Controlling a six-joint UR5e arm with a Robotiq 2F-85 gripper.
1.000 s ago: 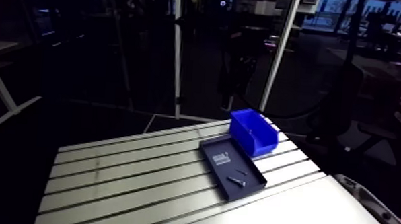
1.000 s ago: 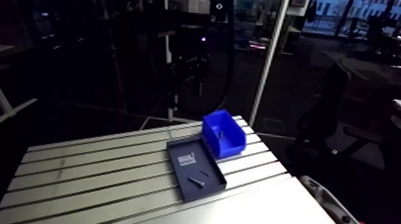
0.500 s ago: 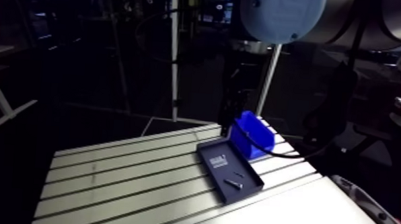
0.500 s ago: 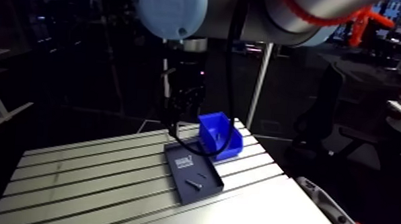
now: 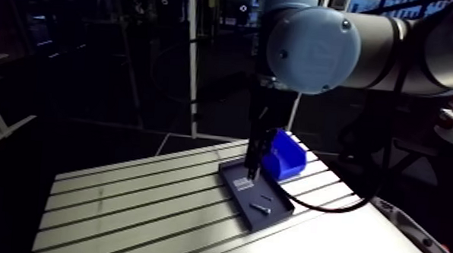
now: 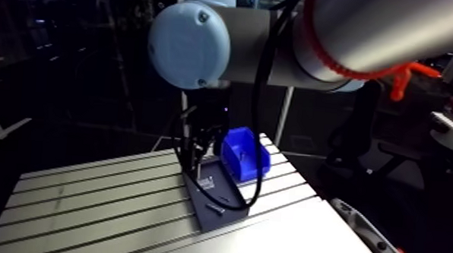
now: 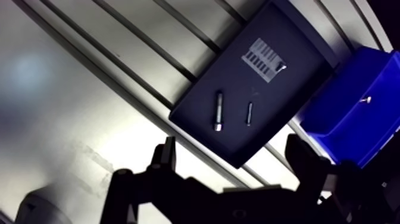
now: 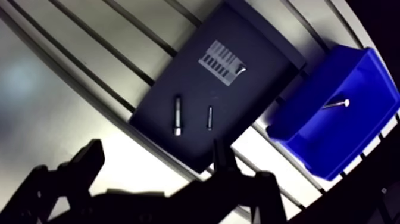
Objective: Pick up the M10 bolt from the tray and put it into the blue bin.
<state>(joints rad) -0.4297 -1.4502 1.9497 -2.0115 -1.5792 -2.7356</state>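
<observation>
Now | hand (image 7: pixel 232 146) spread, empty | slim metal bolt (image 7: pixel 218 111) on flat dark tray (image 7: pixel 286 89)

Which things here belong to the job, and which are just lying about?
Job: larger bolt (likely the M10), tray, blue bin, open gripper.
Lying about: smaller bolt, small fastener on the tray's label, screw inside the bin.

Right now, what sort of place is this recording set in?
Probably a robotics lab or workshop bench: a slotted aluminium table, a dark tray holding bolts, and a blue bin beside it.
</observation>
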